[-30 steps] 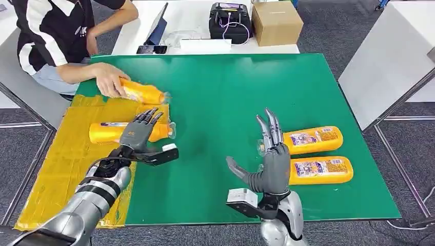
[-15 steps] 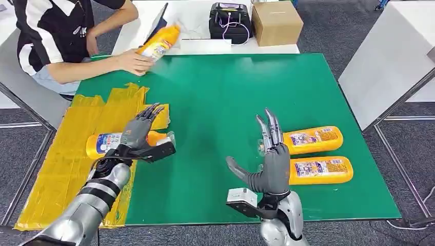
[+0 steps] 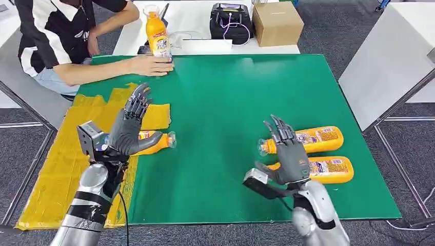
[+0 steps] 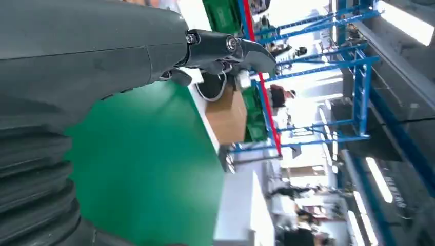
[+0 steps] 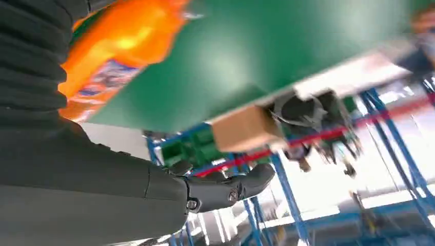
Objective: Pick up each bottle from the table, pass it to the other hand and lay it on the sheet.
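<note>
One orange bottle lies on the yellow sheet, partly hidden by my left hand. That hand is raised above it with fingers spread and holds nothing. Two more orange bottles lie side by side on the green mat at the right, a far bottle and a near bottle. My right hand hovers open over their cap ends, touching neither as far as I can tell. In the right wrist view the orange bottle is close beside my hand. The left wrist view shows my left hand empty.
A person sits at the far left; their hand holds a fourth orange bottle upright at the mat's far edge. A black device and a cardboard box stand on the white table behind. Another white table flanks the right side.
The person lifted a bottle off the sheet and stood it upright at the far edge. My left hand rose off the bottle on the sheet. My right hand moved right, over the two bottles.
</note>
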### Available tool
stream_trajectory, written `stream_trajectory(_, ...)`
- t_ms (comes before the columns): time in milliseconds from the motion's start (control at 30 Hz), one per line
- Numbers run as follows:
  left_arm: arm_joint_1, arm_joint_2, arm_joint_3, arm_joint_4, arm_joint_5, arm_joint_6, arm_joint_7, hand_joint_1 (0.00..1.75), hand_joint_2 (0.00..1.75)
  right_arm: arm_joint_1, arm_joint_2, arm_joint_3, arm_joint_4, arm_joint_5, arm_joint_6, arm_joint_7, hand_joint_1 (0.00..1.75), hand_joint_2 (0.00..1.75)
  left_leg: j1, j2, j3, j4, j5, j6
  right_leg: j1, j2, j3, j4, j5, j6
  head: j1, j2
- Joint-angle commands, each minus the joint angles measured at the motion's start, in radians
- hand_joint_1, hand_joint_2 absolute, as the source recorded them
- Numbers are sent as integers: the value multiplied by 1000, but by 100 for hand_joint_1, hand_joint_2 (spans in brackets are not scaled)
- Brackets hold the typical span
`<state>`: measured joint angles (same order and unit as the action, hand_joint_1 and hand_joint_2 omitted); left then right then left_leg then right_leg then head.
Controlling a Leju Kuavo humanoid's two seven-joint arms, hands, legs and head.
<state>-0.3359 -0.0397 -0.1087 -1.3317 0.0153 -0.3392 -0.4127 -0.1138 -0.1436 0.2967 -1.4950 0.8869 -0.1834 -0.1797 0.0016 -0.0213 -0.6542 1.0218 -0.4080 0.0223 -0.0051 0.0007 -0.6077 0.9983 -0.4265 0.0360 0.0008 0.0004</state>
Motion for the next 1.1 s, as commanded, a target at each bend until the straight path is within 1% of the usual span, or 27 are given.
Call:
stream_trajectory(33,-36,6,-93,45,50,-2,17,0,175,-79,-265,-152,165,-24,140,-68,0,175,0,-2,10,-1,-3,0,0,-5,13,-3,-3,1,0,0)
stream_trajectory(67,-40,5,-96,50,54,1,18,0,175,-86,-268,-155,175,-12,139,-70,0,175,-1,-3,4,0,-1,0,-1,-4,7,-1,-2,1,0,0)
stream_trajectory(100,-41,-3,-94,56,86,-11,28,0,175,-103,-265,-154,198,31,119,-49,0,175,0,-2,7,0,-2,0,0,-4,9,-2,-2,1,0,0)
stream_trajectory(200,-38,-4,-101,57,91,-12,29,0,175,-121,-258,-144,211,45,120,-45,0,175,-1,0,2,0,0,0,-2,-1,3,-1,0,0,0,0)
stream_trajectory(233,-41,-3,-105,61,90,-11,29,0,175,-133,-254,-144,226,45,121,-44,0,175,-1,1,6,0,-2,-1,-1,0,7,-2,-1,0,0,0)
stream_trajectory(333,-45,-7,-108,66,93,-10,29,0,175,-150,-250,-146,239,46,120,-41,0,175,-1,1,2,0,-1,0,-1,-1,2,-1,0,0,0,0)
stream_trajectory(367,-45,-7,-108,66,93,-10,29,0,175,-150,-250,-146,239,46,120,-41,0,175,0,2,6,0,-2,-1,-1,0,6,-1,-1,0,0,0)
stream_trajectory(400,-51,-7,-112,76,95,-9,29,0,175,-165,-245,-145,265,59,110,-30,0,175,0,1,3,0,-1,0,-1,-1,4,-1,0,0,0,0)
stream_trajectory(433,-53,-8,-114,79,95,-8,29,0,175,-174,-244,-146,275,61,109,-27,0,175,0,2,6,0,-2,-1,0,0,7,-2,-1,0,-1,0)
stream_trajectory(467,-55,-8,-115,84,97,-10,31,0,175,-185,-243,-145,291,63,110,-25,0,175,0,2,6,0,-2,-1,0,0,5,-1,0,0,-1,0)
stream_trajectory(500,-64,-11,-121,95,100,-11,32,0,175,-213,-240,-140,335,79,101,-22,0,175,0,2,3,0,-1,0,0,0,3,-1,0,0,0,0)
stream_trajectory(533,-73,-14,-126,104,103,-12,33,0,175,-243,-235,-133,380,96,94,-20,0,175,0,3,6,0,-2,0,0,1,6,-2,0,0,0,0)
stream_trajectory(567,-79,-16,-130,110,104,-13,34,0,175,-262,-231,-128,409,103,91,-23,0,175,0,3,5,0,-1,0,0,1,5,-1,0,0,-1,0)
stream_trajectory(600,-85,-18,-133,119,107,-15,35,0,175,-283,-224,-123,445,117,79,-21,0,175,0,4,8,0,-2,0,1,1,8,-2,0,0,0,0)
stream_trajectory(733,-110,-31,-152,151,116,-21,38,0,175,-378,-192,-71,599,180,58,-25,0,175,0,2,2,0,0,0,0,1,3,-1,1,0,0,0)
stream_trajectory(767,-111,-33,-154,153,114,-19,38,0,175,-382,-190,-69,604,180,58,-25,0,175,1,5,6,0,-1,0,1,3,6,-2,1,0,0,0)
stream_trajectory(800,-115,-35,-157,161,114,-17,38,0,175,-402,-185,-59,638,188,58,-27,0,175,0,3,4,0,-1,0,0,2,4,-2,1,0,0,0)
stream_trajectory(833,-120,-35,-161,169,119,-21,37,0,175,-423,-185,-46,674,190,65,-30,0,175,0,5,8,-1,-2,-1,1,3,8,-3,0,0,-1,0)
stream_trajectory(900,-121,-35,-162,172,119,-21,37,0,175,-437,-187,-45,686,190,69,-30,0,175,0,3,4,0,-1,0,0,1,4,-1,1,0,0,0)
stream_trajectory(933,-121,-35,-162,172,119,-21,37,0,175,-437,-187,-45,686,190,69,-30,0,175,0,4,8,0,-2,-1,0,2,8,-2,0,0,-1,0)
stream_trajectory(967,-121,-35,-162,172,119,-21,37,0,175,-437,-187,-45,686,190,69,-30,0,175,0,4,7,0,-2,-1,0,2,7,-2,0,0,-1,0)
stream_trajectory(1033,-127,-35,-167,180,124,-27,36,0,175,-469,-184,-29,739,197,72,-36,0,175,0,1,2,0,0,0,0,0,3,-1,0,0,0,0)
stream_trajectory(1100,-136,-38,-175,192,126,-31,37,0,175,-507,-180,-22,785,198,82,-38,0,175,0,5,9,0,-3,-1,1,2,10,-2,-1,0,-1,0)
